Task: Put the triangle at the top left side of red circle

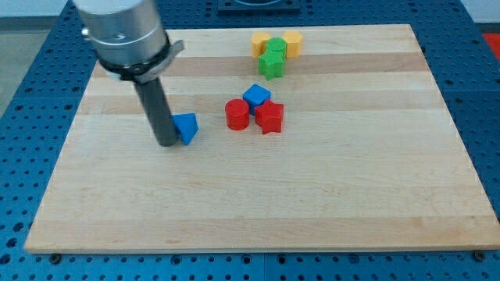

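Camera view, looking down across a pale wooden board laid on a blue perforated base. My tip rests on the board in the view's left half, at the foot of a straight dark rod that hangs from a silver cylinder at the view's top left. It is a bare rod with nothing that opens or closes, and it grasps nothing.

The blue triangle sits just to the view's right of my tip, touching the rod's lower end or very nearly so; the view does not settle which. Its point faces the view's bottom right.

The red circle lies further to the view's right, near the triangle but clearly apart from it, with bare board between them. The triangle is to the circle's left and slightly lower in the view. A blue cube touches the circle at its upper right, and a red star sits just right of the circle, below the cube. These three form a tight cluster around the board's middle.

Well apart, near the view's top edge, is a second cluster: a yellow block, another yellow block, a green block between them, and a green star just below.
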Tool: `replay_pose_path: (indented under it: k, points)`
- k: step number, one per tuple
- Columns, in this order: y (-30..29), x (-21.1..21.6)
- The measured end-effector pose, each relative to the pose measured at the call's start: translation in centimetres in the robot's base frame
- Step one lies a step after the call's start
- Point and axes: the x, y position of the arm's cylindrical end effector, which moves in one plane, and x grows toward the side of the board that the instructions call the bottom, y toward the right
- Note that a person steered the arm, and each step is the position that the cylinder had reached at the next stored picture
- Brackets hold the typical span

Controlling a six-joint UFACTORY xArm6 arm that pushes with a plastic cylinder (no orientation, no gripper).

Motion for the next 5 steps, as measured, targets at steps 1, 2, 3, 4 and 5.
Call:
replay_pose_path:
  k: [1, 2, 3, 4, 5]
  points:
    - [2.8, -1.2]
    - [4.7, -2.8]
    - [5.1, -5.2]
    - [4.6, -5.6]
    - [2.6, -7.1]
